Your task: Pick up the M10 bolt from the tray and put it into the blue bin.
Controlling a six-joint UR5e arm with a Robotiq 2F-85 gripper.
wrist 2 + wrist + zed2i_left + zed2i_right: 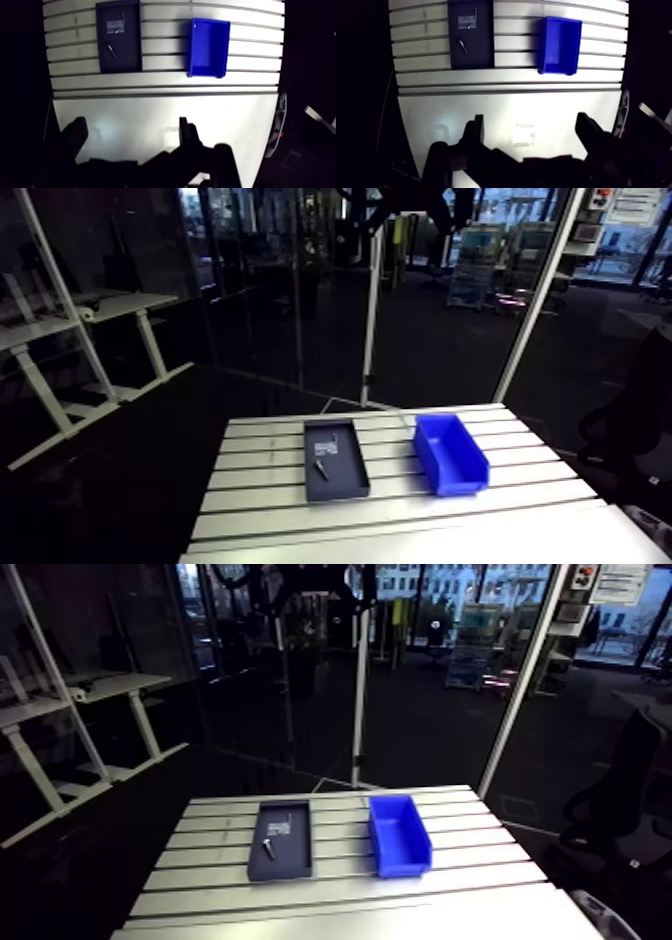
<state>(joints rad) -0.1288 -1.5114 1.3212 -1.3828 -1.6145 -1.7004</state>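
My gripper is spread wide, fingers well apart with nothing between them, only bare table surface showing in the gap. It hangs over the smooth, unslotted strip of the table, on the near side, well apart from both containers.

Ahead of the fingers the surface turns into slotted aluminium. Two things sit on it side by side, apart, with a band of slots between them: a dark tray and the blue bin. The tray is ahead of one finger and the bin ahead of the other, a bit outside.

The M10 bolt lies flat in the tray, loose, at an angle to the walls. It's in the half closer to my gripper and toward the side away from the bin, not touching any wall as far as I can see. At the tray's far end there's a pale patch (label or small parts, too small to tell), and a thin pale sliver just beyond it.

The arm view shows the same layout: tray and bin parallel, long sides facing each other, both upright on the slots.
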